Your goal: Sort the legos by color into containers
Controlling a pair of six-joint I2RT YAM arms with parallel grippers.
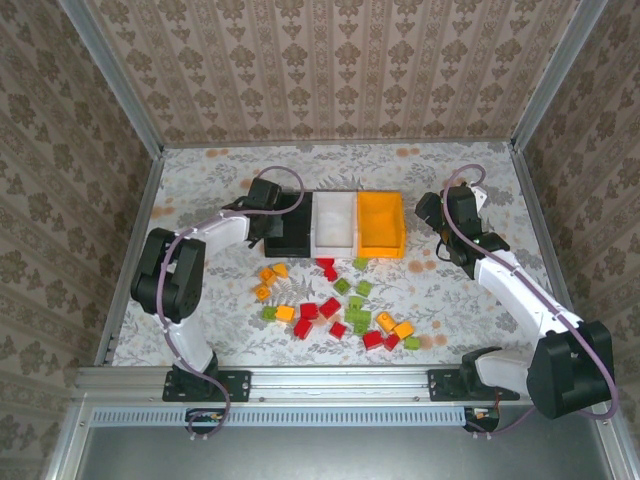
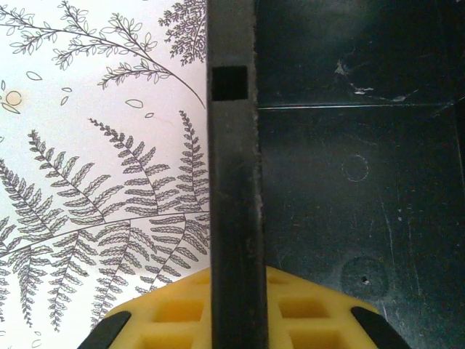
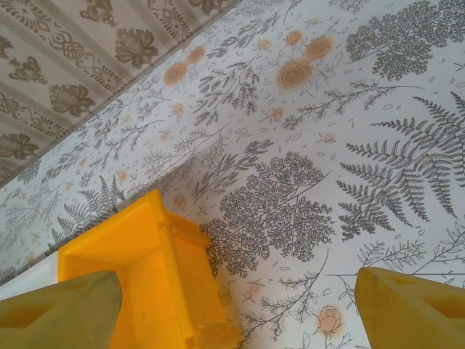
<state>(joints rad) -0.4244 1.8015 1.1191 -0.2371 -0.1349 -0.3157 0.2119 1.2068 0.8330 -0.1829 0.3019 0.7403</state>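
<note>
Left gripper (image 1: 266, 196) clamps the black bin (image 1: 292, 232) by its left wall. Right gripper (image 1: 437, 215) hangs open just right of the orange bin (image 1: 381, 225). Legos (image 1: 330, 305) lie scattered near of the bins, between both arms, probably work for the free right one.

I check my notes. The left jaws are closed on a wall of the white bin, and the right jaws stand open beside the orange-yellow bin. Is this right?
Not quite. The left jaws are closed on a wall of the black bin, not the white bin; the left wrist view shows it. The right jaws do stand open beside the orange-yellow bin.
</note>
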